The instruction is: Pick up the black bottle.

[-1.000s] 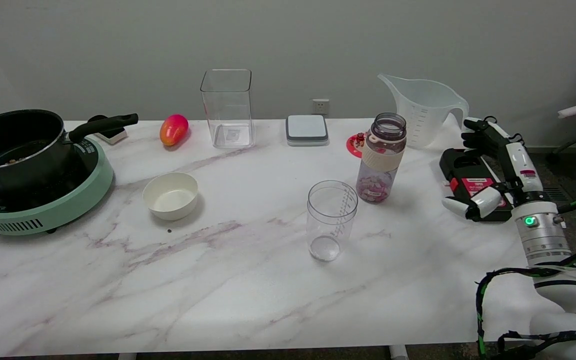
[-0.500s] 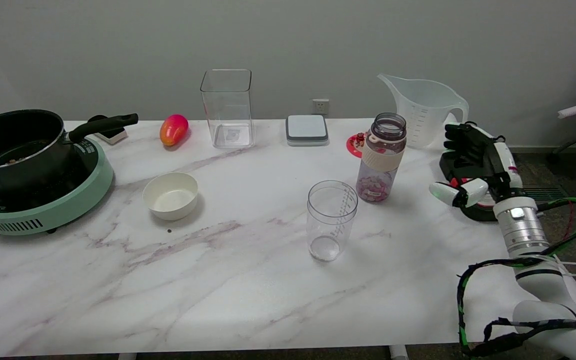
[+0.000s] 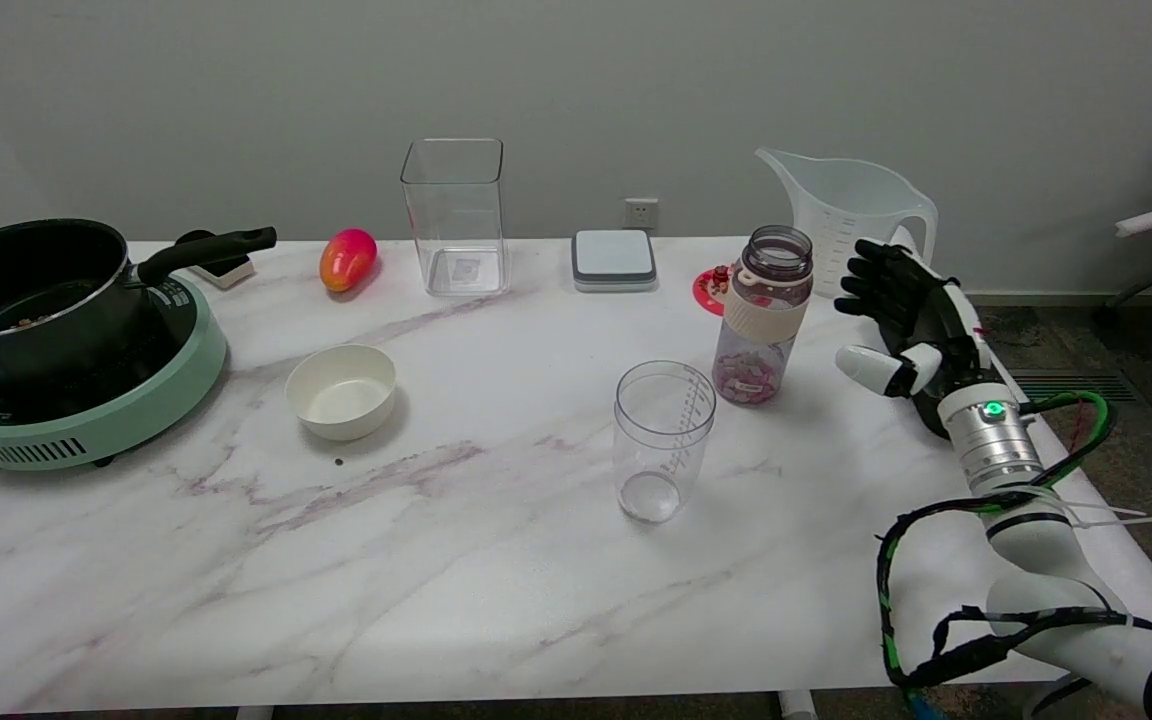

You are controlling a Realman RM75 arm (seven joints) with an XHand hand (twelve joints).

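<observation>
Head view: the right hand (image 3: 906, 320) hangs over the right end of the counter (image 3: 496, 560), its fingers (image 3: 871, 285) spread apart and holding nothing, the thumb stretched toward the picture's left. They touch no object that can be made out.

The counter is white marble with purplish veins, set against a plain grey wall with a socket (image 3: 641, 212). On it stand a dark pot (image 3: 31, 290) on a green cooker (image 3: 86, 400), a white bowl (image 3: 342, 390), a red-orange fruit (image 3: 347, 259), a tall clear container (image 3: 454, 215), a grey-lidded box (image 3: 614, 260), a clear cup (image 3: 663, 440), a tinted drinking bottle (image 3: 764, 315) and a large measuring jug (image 3: 841, 215).

A black-and-red device (image 3: 928, 410) is almost wholly hidden behind the hand and wrist; only a dark sliver shows just below the palm, near the counter's right edge.
</observation>
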